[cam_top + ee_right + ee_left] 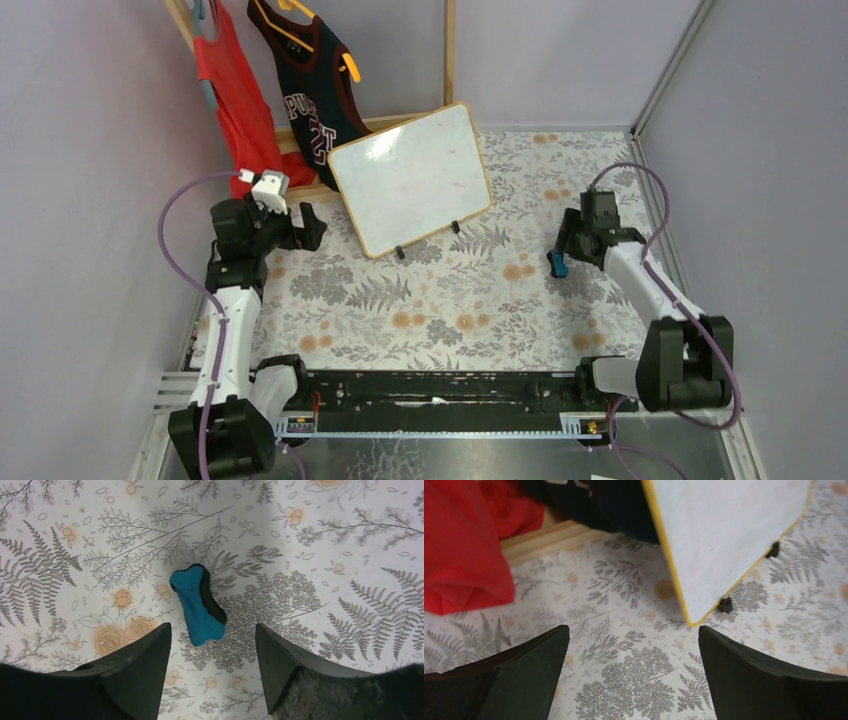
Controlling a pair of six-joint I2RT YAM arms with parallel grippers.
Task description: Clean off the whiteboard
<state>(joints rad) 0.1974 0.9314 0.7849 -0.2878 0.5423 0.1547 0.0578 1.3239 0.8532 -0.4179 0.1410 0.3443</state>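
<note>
The whiteboard point(410, 178) is stood tilted on two black feet at the back of the flowered cloth point(440, 300), just before a rack hung with two jerseys point(310, 90). The left gripper point(631, 635) is held wide open beside it, empty. The right gripper point(212, 625) is parted over a blue eraser point(197, 605) laid on the cloth, untouched.

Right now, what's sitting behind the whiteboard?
A dark jersey hangs on a wooden rack behind the whiteboard, a red shirt further left. The board covers the jersey's lower corner and part of the rack's base rail; whatever lies directly behind it is hidden.
</note>
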